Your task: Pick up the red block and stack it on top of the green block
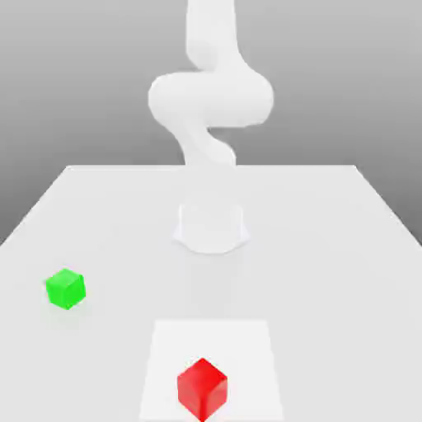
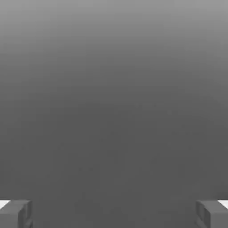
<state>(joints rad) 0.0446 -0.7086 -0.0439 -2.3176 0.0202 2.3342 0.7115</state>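
My gripper (image 2: pixel 114 213) spread wide and empty, I must first reach the red block (image 1: pixel 202 388), with the green block (image 1: pixel 65 288) at its ten o'clock.

light: bright, even, diffuse | shadows: faint | arm (image 1: pixel 210 99): washed out, soft-edged | background: grey gradient

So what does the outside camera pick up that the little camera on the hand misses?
The exterior view alone shows the white table, the green block toward the exterior view's left, the red block nearer the camera and apart from it, and the white arm. The hand view alone shows two grey fingers standing wide apart, nothing between them, against plain grey. Shared: a plain grey backdrop.
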